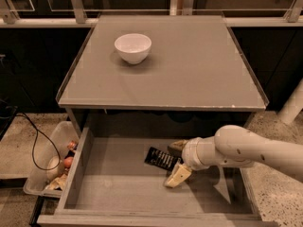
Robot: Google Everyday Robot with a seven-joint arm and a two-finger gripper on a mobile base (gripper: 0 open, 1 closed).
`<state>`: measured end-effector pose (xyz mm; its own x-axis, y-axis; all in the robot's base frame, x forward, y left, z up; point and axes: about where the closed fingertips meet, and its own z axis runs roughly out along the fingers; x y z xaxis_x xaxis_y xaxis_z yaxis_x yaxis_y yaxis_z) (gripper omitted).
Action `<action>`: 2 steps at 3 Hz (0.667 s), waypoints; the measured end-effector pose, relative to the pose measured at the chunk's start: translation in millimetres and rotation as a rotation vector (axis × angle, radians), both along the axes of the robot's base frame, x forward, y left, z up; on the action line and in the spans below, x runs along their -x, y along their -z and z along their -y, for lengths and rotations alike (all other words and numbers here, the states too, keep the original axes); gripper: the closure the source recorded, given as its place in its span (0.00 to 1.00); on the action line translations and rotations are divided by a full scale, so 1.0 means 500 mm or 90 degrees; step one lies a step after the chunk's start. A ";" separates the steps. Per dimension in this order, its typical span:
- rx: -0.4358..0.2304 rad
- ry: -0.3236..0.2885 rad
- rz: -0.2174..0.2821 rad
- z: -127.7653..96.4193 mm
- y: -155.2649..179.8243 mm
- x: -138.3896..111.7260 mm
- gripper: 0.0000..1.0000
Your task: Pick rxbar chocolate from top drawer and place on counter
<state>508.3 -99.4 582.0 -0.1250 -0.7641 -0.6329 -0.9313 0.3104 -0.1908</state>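
Note:
The rxbar chocolate [161, 158], a small black wrapper with white print, lies flat on the bottom of the open top drawer [118, 188], near its middle. My gripper [175, 162] reaches in from the right on a white arm. It is open, with one tan finger [178, 175] in front of the bar's right end and the other behind it. The bar rests on the drawer floor. The counter [189, 65] lies above the drawer, flat and grey with thin edge rails.
A white bowl [133, 47] stands on the counter's back left. A clear plastic bin [45, 174] of small items sits on the speckled floor left of the drawer, with a black cable beside it. A white post [293, 103] stands at the right.

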 end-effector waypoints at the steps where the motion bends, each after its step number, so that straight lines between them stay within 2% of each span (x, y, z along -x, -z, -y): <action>1: 0.000 0.000 0.000 0.000 0.000 0.000 0.64; 2: 0.000 0.000 0.000 0.000 0.000 0.000 0.88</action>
<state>508.2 -99.3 582.0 -0.1249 -0.7641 -0.6329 -0.9313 0.3103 -0.1908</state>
